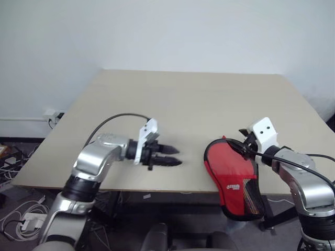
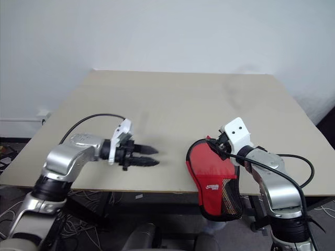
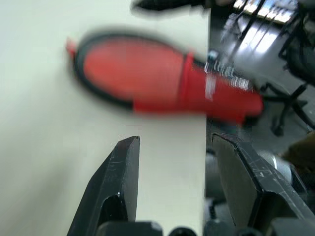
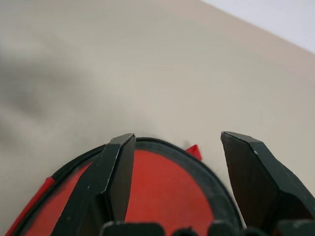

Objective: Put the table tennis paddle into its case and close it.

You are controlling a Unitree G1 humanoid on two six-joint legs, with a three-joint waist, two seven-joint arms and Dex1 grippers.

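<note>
A: Where's the case (image 1: pixel 233 178)?

B: Half off the near tabletop (image 1: pixel 188 104) edge. Right end effector (image 1: pixel 242 144) at its rounded end, jaws open, gripping nothing. Left end effector (image 1: pixel 172 157) left of the case, open, empty.

A: Risk?

B: A nudge could tip it off. The paddle, I can't tell.

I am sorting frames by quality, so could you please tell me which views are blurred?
Left wrist view: the case is smeared, the left claw crisp. Right wrist view: the table looks soft, with a dark blur. Both eye views: left end effector blurred, the rest fairly sharp, evenly lit.
</note>
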